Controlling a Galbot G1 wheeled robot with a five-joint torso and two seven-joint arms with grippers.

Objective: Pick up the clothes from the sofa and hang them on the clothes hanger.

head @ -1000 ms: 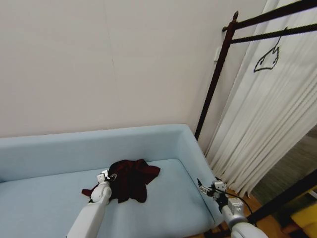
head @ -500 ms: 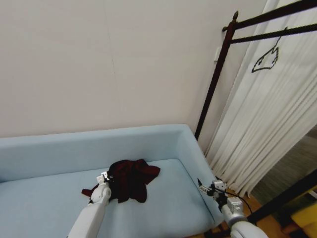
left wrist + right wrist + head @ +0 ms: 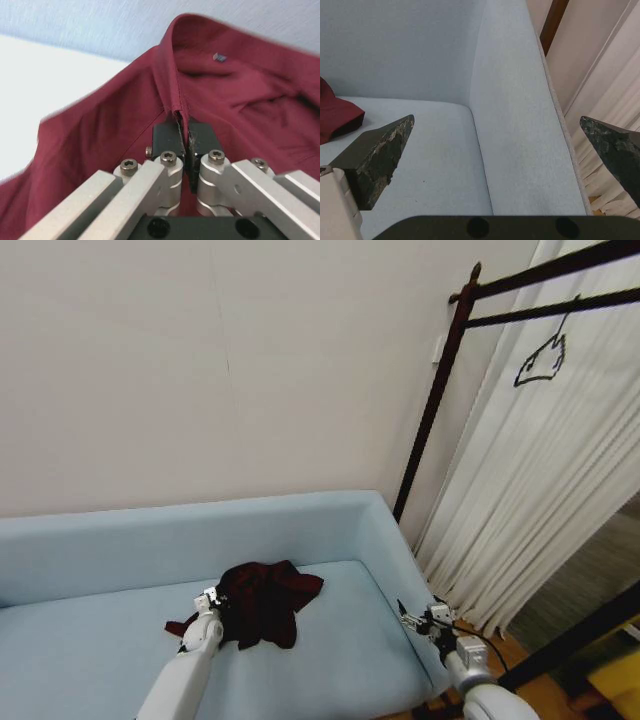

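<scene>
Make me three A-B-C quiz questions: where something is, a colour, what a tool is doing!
1. Where is the shirt? A on the sofa B on the floor C on a chair
2. What colour is the sofa? A yellow B light blue C black
3. What is the left tool doing? A hanging open B holding a cup C shut on the shirt
1 A: it lies on the seat. 2 B: it looks pale blue. 3 C: it pinches the collar.
The right tool hangs open by the sofa's end.

No text can be read anywhere; the small tag [image 3: 218, 57] inside the red shirt [image 3: 100, 130] collar is illegible.
</scene>
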